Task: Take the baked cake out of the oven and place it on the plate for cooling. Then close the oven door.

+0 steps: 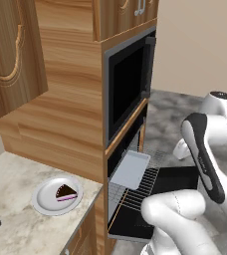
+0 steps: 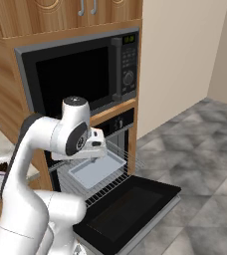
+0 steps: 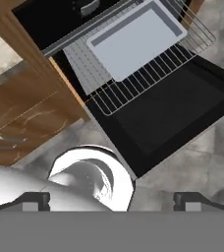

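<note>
A simulated kitchen with wood cabinetry, a pale stone counter (image 1: 16, 199) at lower left of the left base view and grey marbled floor beyond. Nearest in that view is the arm's white body at lower right. The gripper (image 3: 113, 199) shows its two dark tips far apart at the bottom of the hand view, fingers released and holding nothing. Past it, centre frame, the oven door (image 2: 128, 206) lies dropped fully open, with the wire rack (image 3: 148, 74) pulled out above it carrying the flat grey tray (image 1: 130, 169). The oven (image 1: 130, 149) cavity sits behind. At lower left, the baked cake (image 1: 66, 192) already rests on the plate (image 1: 43, 199). The transfer looks done; closing the door appears to be what remains.
</note>
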Controlling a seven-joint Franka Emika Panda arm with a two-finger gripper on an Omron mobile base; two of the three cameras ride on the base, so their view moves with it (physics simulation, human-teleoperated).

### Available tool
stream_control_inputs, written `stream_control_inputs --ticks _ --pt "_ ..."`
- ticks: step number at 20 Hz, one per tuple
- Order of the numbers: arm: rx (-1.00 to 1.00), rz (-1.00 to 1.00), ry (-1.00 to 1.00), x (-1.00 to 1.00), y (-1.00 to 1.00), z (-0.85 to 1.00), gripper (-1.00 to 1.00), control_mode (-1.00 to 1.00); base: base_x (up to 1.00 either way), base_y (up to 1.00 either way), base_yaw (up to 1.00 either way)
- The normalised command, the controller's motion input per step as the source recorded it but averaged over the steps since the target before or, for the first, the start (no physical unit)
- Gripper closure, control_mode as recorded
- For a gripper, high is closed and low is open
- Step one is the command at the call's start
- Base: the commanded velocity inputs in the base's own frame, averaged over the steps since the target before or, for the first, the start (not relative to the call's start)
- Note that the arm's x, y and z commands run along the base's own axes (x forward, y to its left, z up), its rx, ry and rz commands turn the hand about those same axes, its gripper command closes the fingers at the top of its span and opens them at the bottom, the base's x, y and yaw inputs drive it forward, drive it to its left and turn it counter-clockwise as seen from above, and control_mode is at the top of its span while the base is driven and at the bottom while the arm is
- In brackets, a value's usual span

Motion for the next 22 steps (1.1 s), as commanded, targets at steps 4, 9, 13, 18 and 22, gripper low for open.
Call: stream_control_inputs --ticks 4,9,13,18,22 --pt "0.10 0.00 0.01 0.71 -0.42 -0.61 -1.00 -1.00 0.00 0.00 0.00" --pt "0.09 0.00 0.00 0.79 -0.31 -0.64 -1.00 -1.00 0.00 0.00 0.00" --pt "0.06 0.00 0.00 0.69 -0.25 -0.69 -1.00 -1.00 0.00 0.00 0.00" --pt "0.00 -0.05 0.00 0.58 -0.02 -0.72 -1.00 -1.00 0.00 0.00 0.00" --pt "-0.03 -0.10 0.02 0.61 -0.07 -0.69 -1.00 -1.00 0.00 0.00 0.00"
